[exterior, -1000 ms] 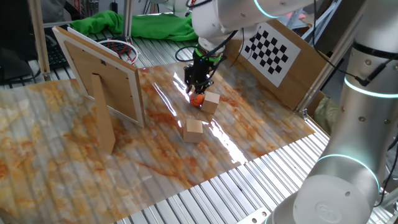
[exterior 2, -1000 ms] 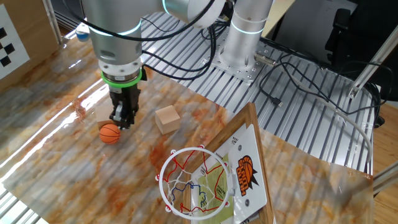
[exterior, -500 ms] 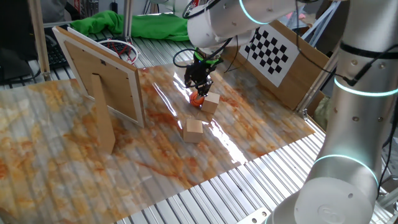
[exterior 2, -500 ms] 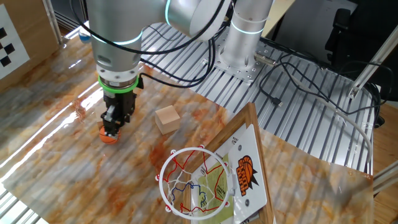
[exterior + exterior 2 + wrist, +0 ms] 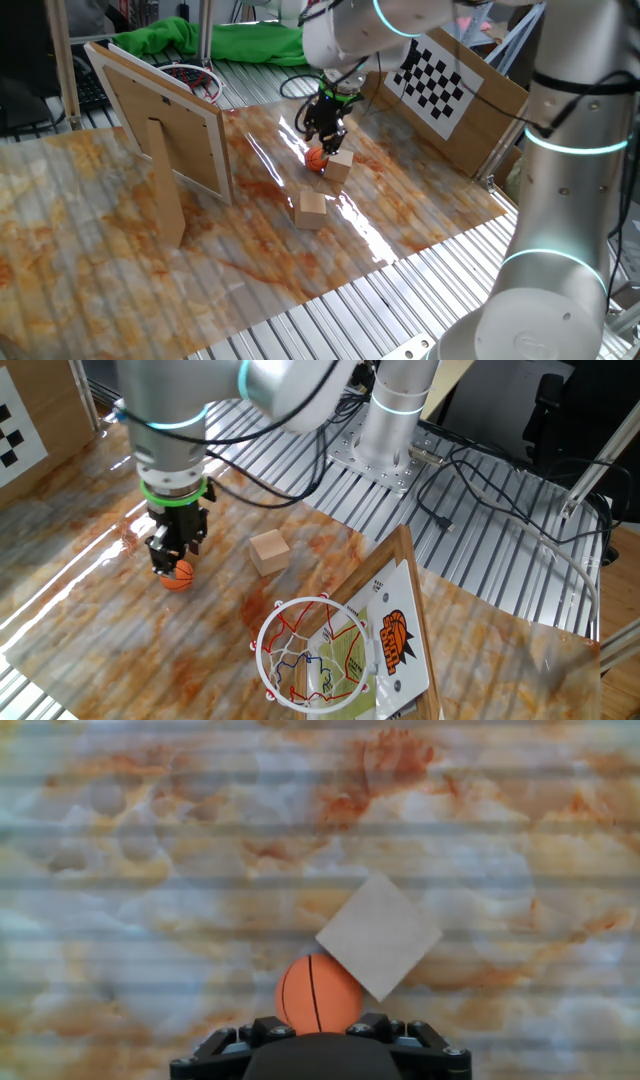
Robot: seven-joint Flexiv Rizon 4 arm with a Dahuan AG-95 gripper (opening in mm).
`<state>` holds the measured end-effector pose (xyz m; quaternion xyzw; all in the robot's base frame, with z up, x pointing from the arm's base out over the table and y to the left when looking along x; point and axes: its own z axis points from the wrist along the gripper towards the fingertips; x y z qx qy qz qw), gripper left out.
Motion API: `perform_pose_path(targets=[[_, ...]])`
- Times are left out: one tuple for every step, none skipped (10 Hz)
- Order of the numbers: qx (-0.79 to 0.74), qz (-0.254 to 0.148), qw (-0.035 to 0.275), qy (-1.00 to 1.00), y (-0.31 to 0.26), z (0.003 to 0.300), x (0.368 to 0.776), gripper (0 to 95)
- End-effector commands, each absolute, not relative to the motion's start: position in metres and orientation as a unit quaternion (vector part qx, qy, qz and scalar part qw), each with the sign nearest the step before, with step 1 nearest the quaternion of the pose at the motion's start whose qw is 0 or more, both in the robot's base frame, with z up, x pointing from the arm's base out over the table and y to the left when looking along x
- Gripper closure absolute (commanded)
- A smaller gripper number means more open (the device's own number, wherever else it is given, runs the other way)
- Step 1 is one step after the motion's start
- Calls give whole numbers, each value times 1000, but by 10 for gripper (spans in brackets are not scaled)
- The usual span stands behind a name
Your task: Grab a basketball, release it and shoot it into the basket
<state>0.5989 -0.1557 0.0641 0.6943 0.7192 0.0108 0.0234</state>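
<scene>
Ball [image 5: 178,575] sat on worktop [image 5: 120,650], touching a wood cube [image 5: 378,934]. Fingers [image 5: 165,563] hovered just above ball w/o gripping it; they were about half open. Risk: a descent might've nudged ball along cube, rolling it away before grasp; hoop [image 5: 312,651] well apart from ball.

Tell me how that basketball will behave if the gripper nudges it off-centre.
The basketball is round and sits free on the glossy table, so it would likely roll. A cube seems to touch it on one side and should block it there. It looks small and probably light, so the gripper may squirt it sideways.
</scene>
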Motion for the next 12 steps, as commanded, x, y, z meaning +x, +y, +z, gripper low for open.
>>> perform_pose_path(targets=[[691, -2, 20, 722, -158, 65, 594, 380], [695, -4, 20, 719, -160, 65, 592, 380], [699, -2, 19, 715, -162, 65, 591, 380], [703, -1, 18, 711, -162, 64, 590, 380], [707, -3, 20, 707, -163, 64, 590, 380], [705, -5, 20, 709, -163, 64, 590, 380], [699, -7, 22, 715, -163, 65, 590, 380], [700, -12, 27, 714, -163, 65, 590, 380], [699, -12, 23, 714, -163, 65, 590, 380], [693, -15, 24, 720, -163, 65, 590, 380], [690, -15, 23, 724, -163, 65, 590, 570], [685, -15, 20, 729, -163, 65, 590, 570]])
